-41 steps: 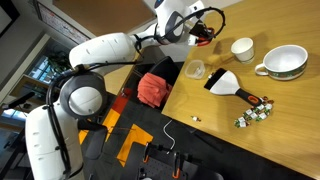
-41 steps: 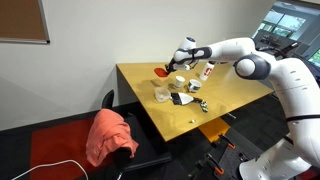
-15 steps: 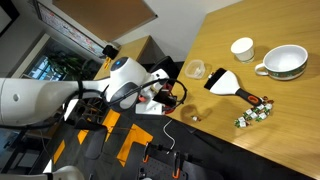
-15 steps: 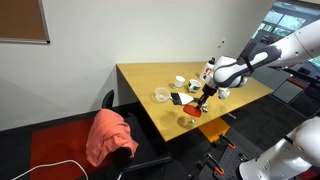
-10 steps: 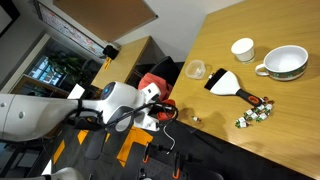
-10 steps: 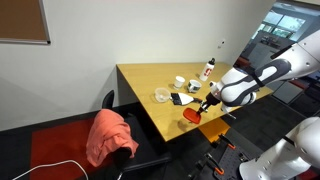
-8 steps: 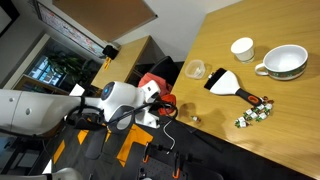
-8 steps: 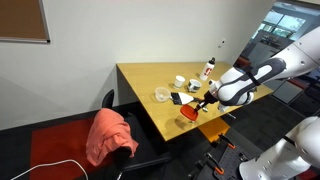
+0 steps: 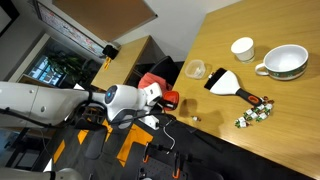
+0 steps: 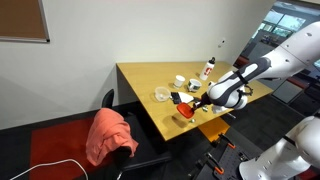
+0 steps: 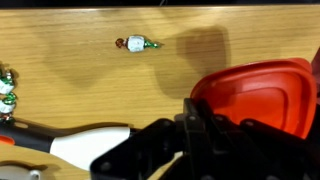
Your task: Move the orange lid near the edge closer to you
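Observation:
The orange lid (image 11: pixel 262 92) fills the right of the wrist view, red-orange and tilted, with my gripper's (image 11: pixel 192 128) dark fingers closed on its rim. In both exterior views my gripper (image 9: pixel 163 101) (image 10: pixel 196 103) holds the lid (image 9: pixel 171 98) (image 10: pixel 185 112) well above the near corner of the light wooden table, right by the table's edge (image 9: pixel 178 78) (image 10: pixel 150 118). The lid does not touch the wood.
On the table stand a white cup (image 9: pixel 241 48), a white bowl (image 9: pixel 285 62), a clear round container (image 9: pixel 195 70), a black and white brush (image 9: pixel 225 82), a small wrapped sweet (image 11: pixel 137 44) and green-white bits (image 9: pixel 255 115). A red cloth (image 10: pixel 108 135) lies on a chair beside the table.
My gripper has carried the orange lid from the far side of the table to its near corner. Over the last half second it shifted only slightly.

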Tool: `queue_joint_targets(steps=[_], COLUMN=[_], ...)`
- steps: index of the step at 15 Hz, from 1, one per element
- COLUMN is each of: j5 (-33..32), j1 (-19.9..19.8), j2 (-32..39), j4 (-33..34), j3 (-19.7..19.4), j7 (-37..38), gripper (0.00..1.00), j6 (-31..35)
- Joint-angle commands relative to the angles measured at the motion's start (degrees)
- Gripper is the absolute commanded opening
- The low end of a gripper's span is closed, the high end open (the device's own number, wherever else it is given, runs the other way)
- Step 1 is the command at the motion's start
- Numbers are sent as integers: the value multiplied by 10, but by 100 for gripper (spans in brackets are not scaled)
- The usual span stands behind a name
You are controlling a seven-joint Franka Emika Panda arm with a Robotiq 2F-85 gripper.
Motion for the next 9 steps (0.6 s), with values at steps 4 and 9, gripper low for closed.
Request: queue_joint_targets(steps=[4, 9], j5=[16, 15], j1=[-4, -1], j2=[83, 166], j4=[24, 87], j3=[22, 18], j7=[31, 45], gripper=[2, 2], j6=[82, 89])
